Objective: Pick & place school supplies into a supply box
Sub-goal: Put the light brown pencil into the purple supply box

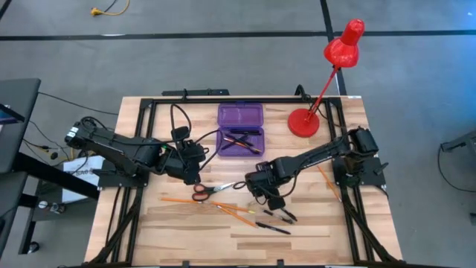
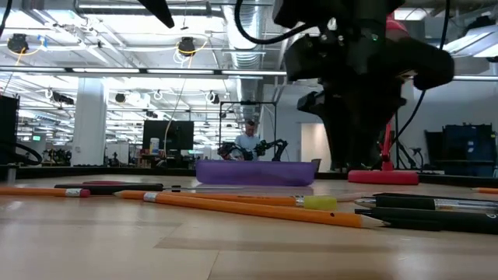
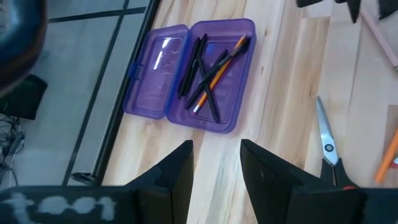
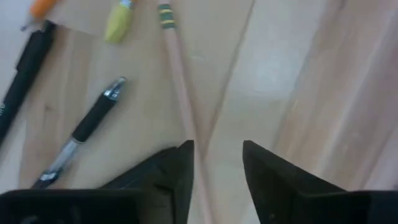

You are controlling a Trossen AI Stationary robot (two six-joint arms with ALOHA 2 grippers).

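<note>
The purple supply box (image 1: 240, 131) lies open near the table's far edge, its lid flat beside the tray; black pens and an orange pencil (image 3: 211, 78) lie in the tray. Red-handled scissors (image 1: 204, 190), orange pencils (image 1: 223, 207) and black pens (image 1: 279, 219) lie flat on the wood. My left gripper (image 1: 195, 177) hangs open between the box and the scissors (image 3: 328, 149). My right gripper (image 4: 216, 168) is open low over the table, its fingers on either side of a pencil (image 4: 180, 93), beside a black pen (image 4: 93, 124). No triangular ruler shows.
A red desk lamp (image 1: 303, 121) stands at the far right of the table, its head reaching past the far edge. One more pencil (image 1: 327, 182) lies by the right arm's base. Black frame rails run along the table's left and right sides.
</note>
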